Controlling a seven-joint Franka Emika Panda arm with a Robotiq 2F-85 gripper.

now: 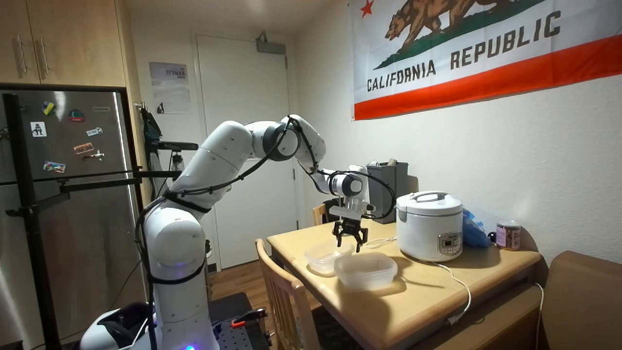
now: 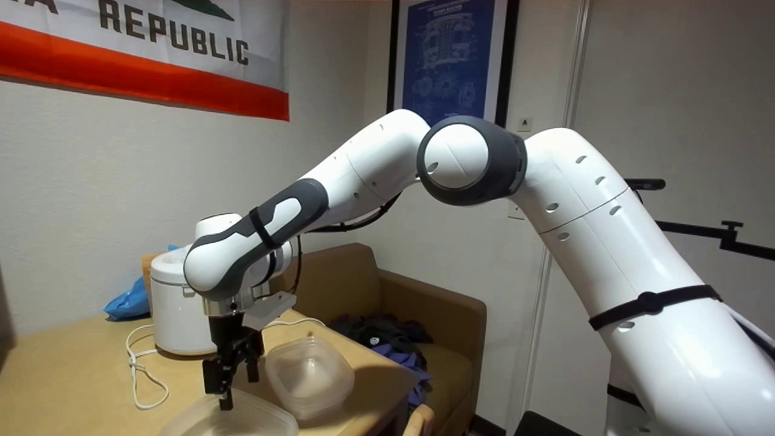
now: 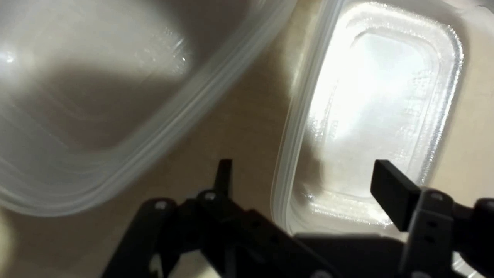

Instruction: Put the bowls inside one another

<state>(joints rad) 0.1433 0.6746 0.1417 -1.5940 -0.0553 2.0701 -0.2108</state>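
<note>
On the wooden table (image 1: 427,296), a semi-clear bowl (image 1: 365,273) stood just beside a second bowl (image 1: 320,259)

Over the second bowl and the gap next to it hung the black gripper (image 1: 349,243), pointing down, its jaws spread well apart. In the wrist view the semi-clear bowl filled the upper left and the second bowl the right; a strip of table showed between them, narrowing toward the top. Both sat upright, open tops up, each on its own patch of wood. One finger (image 3: 223,177) showed against that strip, while the opposite one crossed the lower right corner of the second bowl. Whether either touched the bowl could not be told.

In both exterior views the white rice cooker (image 1: 422,232) stood near the bowls. Beside it, in an exterior view, were a blue bag (image 1: 474,231) and a jar (image 1: 508,236), with a grey bin (image 1: 388,189) behind; a white cord (image 1: 462,284) trailed to the table's edge. A wooden chair (image 1: 294,287) stood close by, and a flag (image 1: 466,92) lettered CALIFORNIA REPUBLIC hung above.
</note>
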